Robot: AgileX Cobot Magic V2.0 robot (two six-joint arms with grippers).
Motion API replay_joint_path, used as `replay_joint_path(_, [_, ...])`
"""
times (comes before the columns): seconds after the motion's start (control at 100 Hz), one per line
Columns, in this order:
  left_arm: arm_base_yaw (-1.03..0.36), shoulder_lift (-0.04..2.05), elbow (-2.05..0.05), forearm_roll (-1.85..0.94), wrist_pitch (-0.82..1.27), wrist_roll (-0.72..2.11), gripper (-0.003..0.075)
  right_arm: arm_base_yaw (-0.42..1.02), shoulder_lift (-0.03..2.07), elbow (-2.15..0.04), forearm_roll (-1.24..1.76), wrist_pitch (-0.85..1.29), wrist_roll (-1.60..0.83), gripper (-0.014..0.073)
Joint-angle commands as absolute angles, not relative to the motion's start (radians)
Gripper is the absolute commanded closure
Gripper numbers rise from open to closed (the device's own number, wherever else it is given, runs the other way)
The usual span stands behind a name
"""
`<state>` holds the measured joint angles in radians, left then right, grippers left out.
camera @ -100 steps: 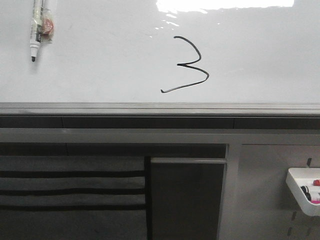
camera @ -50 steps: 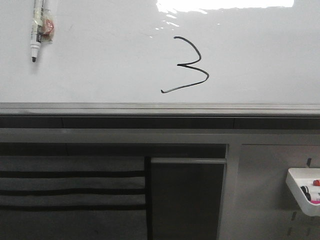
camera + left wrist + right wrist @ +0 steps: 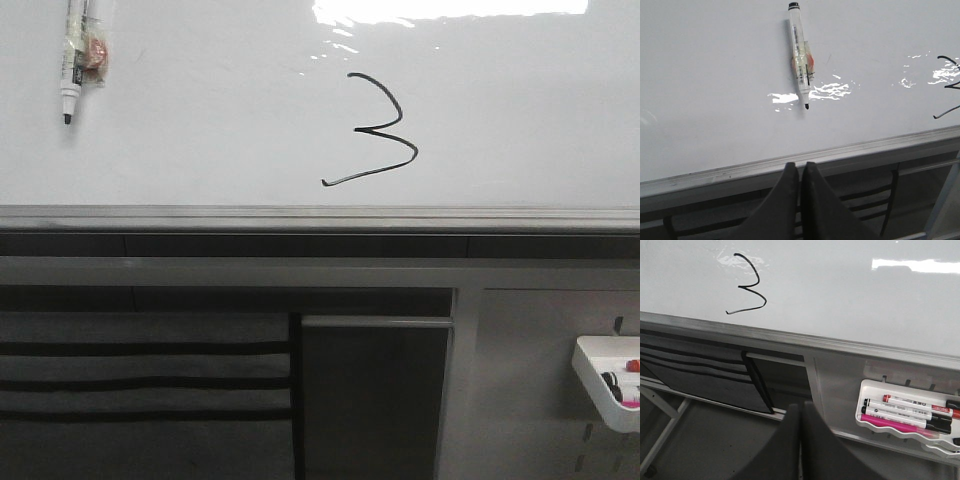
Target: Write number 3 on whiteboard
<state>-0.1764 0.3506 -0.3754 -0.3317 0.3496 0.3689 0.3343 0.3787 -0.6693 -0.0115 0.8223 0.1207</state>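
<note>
number 3 (image 3: 375, 130) already drawn mid whiteboard (image 3: 200, 140) | marker (image 3: 800, 55) stuck on board, light, stiff, smooth: grasp mid-barrel | left gripper (image 3: 799, 172) closed, empty | right gripper (image 3: 800, 412) closed, empty

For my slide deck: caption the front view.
A black number 3 drawn on the whiteboard, an uncapped marker stuck at upper left.
</note>
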Motion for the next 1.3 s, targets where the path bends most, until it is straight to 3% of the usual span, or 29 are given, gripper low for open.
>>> replay_joint_path(0.0, [-0.177,0.356,-0.391,-0.353,0.27,0.36,0.0738,0.329,0.388,-0.694,-0.026,0.745,0.119,0.0663])
replay_joint_path(0.15, [-0.177,0.341,-0.382,-0.329,0.25,0.36,0.0738,0.329,0.388,-0.694,-0.026,0.745,0.119,0.0663])
replay_joint_path(0.4, [-0.107,0.128,-0.307,-0.26,0.231,0.36,0.0738,0.329,0.388,-0.694,-0.026,0.745,0.119,0.0663])
replay_joint_path(0.64, [-0.073,0.093,-0.17,-0.29,0.087,0.35,0.0738,0.329,0.388,-0.694,-0.026,0.745,0.119,0.0663])
replay_joint_path(0.81, [-0.079,0.004,-0.066,0.0,0.013,0.0,0.0738,0.329,0.388,-0.694,-0.026,0.745,0.119,0.0663])
replay_joint_path(0.92, [-0.074,-0.03,0.014,0.048,-0.105,-0.048,0.0738,0.329,0.388,-0.694,-0.026,0.745,0.119,0.0663])
replay_joint_path(1.29, [-0.074,-0.037,0.009,0.046,-0.049,-0.048,0.0738,0.329,0.388,-0.694,-0.026,0.742,0.119,0.0663])
